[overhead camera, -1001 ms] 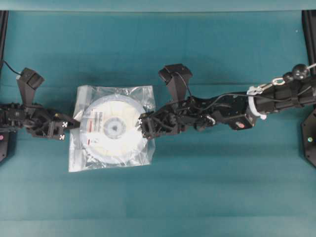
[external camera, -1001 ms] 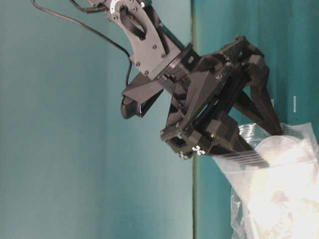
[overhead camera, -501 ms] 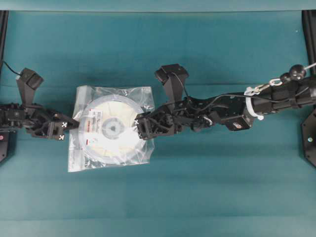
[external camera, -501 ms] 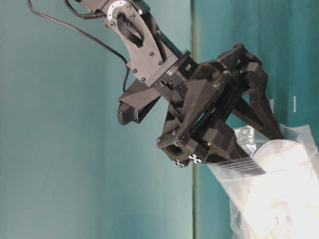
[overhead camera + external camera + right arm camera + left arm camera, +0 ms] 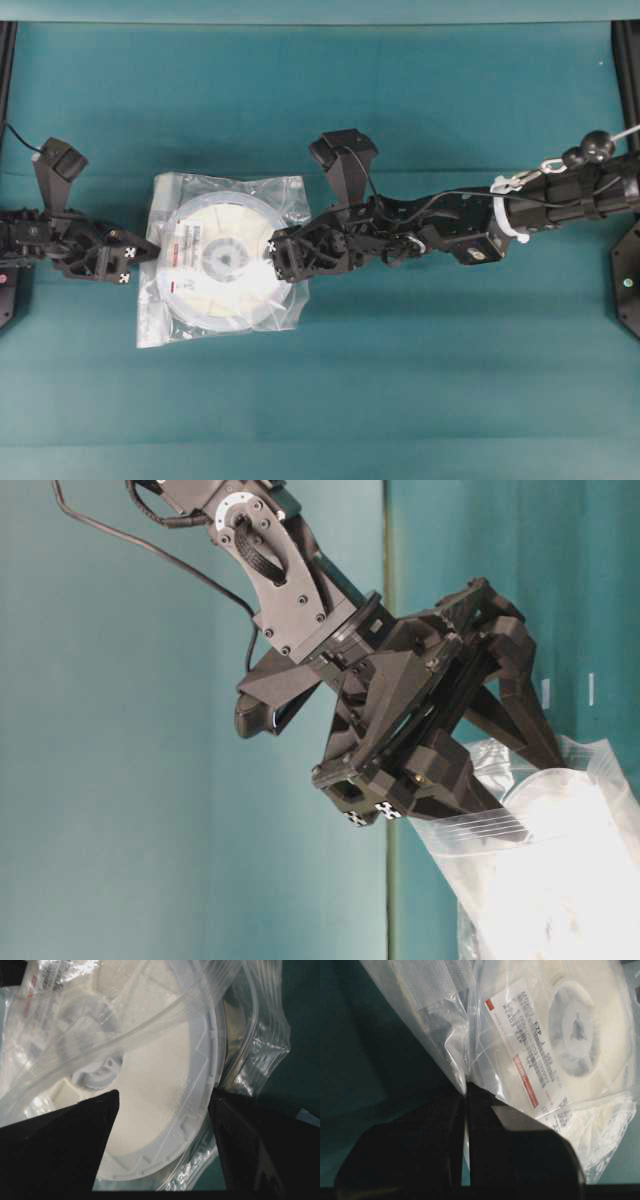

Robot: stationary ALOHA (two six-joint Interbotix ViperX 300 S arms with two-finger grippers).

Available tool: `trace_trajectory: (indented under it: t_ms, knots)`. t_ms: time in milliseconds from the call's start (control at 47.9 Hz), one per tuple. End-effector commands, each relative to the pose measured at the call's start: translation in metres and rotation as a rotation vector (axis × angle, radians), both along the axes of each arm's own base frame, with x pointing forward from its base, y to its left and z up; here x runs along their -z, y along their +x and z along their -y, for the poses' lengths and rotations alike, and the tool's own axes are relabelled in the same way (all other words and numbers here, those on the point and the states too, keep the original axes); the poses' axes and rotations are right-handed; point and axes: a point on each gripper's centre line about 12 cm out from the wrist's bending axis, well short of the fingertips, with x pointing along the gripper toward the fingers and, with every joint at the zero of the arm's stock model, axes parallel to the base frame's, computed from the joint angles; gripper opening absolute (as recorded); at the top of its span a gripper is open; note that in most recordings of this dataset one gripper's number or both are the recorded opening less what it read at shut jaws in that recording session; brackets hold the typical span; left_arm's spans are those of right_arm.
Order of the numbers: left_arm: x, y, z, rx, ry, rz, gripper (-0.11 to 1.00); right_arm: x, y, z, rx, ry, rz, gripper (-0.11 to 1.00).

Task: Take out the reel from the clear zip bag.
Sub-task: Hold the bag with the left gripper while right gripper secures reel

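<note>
You've got even overhead light; glare whites out the clear zip bag (image 5: 545, 880) at table level, and both wrist views blur up close.

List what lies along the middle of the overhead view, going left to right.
Left gripper, shut on the bag's left edge → clear zip bag → reel inside it → right gripper, jaws apart at the bag's right side → right arm.

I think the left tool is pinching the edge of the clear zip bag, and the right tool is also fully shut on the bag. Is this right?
Only partly. The left tool is shut on the clear zip bag, yes. The right tool is not shut: the right wrist view shows its jaws standing apart, one on each side of the rim of the reel.
</note>
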Motion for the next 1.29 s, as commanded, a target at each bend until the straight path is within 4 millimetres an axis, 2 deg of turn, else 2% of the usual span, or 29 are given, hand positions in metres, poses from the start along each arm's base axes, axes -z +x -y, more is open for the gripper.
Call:
trace_trajectory:
  t_ms: [0,125,355,709,835,1064,1273]
  knots:
    - [-0.001,0.005,0.000,0.007,0.003,0.004,0.00,-0.033,0.012,-0.005,-0.011,-0.013,0.095,0.78]
    - [0.000,0.004,0.000,0.007,0.002,0.001,0.00,-0.037,0.010,-0.007,-0.017,-0.015,0.100,0.75]
    - [0.000,0.004,0.000,0.007,0.003,0.003,0.00,-0.035,0.009,-0.007,-0.020,-0.016,0.093,0.60]
    - [0.000,0.004,0.000,0.007,0.003,0.003,0.00,-0.019,-0.003,-0.013,-0.046,0.021,-0.007,0.50]
    - [0.000,0.004,0.000,0.007,0.003,0.003,0.00,-0.015,-0.007,-0.011,-0.046,0.018,-0.021,0.38]
    - [0.000,0.004,0.000,0.007,0.003,0.003,0.00,-0.012,-0.014,-0.006,-0.030,0.010,-0.023,0.05]
    - [-0.001,0.005,0.000,0.007,0.003,0.004,0.00,-0.011,-0.016,-0.005,-0.026,0.006,-0.021,0.04]
